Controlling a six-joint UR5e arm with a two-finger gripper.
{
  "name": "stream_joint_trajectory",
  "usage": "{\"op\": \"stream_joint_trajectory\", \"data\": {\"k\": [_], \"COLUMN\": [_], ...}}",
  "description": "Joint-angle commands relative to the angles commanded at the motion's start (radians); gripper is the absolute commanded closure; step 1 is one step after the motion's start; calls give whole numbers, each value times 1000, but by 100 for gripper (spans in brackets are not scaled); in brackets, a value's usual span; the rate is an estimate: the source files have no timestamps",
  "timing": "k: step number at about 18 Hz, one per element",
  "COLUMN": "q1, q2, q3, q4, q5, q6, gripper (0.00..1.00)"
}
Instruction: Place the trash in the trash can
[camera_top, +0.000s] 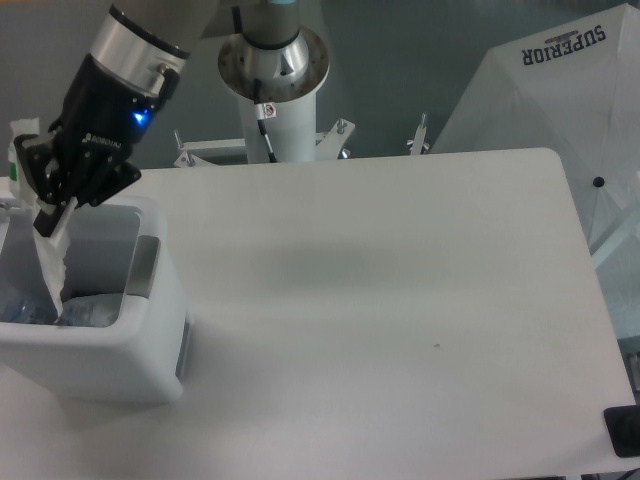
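Note:
The white trash can stands at the table's left edge, with a grey panel on its right inner wall. My gripper hangs over its opening, shut on the crumpled clear wrapper, which dangles down into the can. The wrapper's white and green label sticks up behind the fingers. A crushed clear bottle lies at the bottom of the can, partly hidden by the wall.
The arm's white base post stands behind the table's back edge. A white umbrella-like cover marked SUPERIOR is at the far right. A dark object sits at the lower right corner.

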Motion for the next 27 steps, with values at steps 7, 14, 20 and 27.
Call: {"op": "stream_joint_trajectory", "data": {"k": [7,14,20,27], "q1": [0,0,3,77], "q2": [-20,-46,-48,-25], "q3": [-5,-6,5,2], "q4": [2,3,5,3], "q5": [3,54,55,94], "q6": [5,25,44,216], "gripper": [89,27,0,0]}}
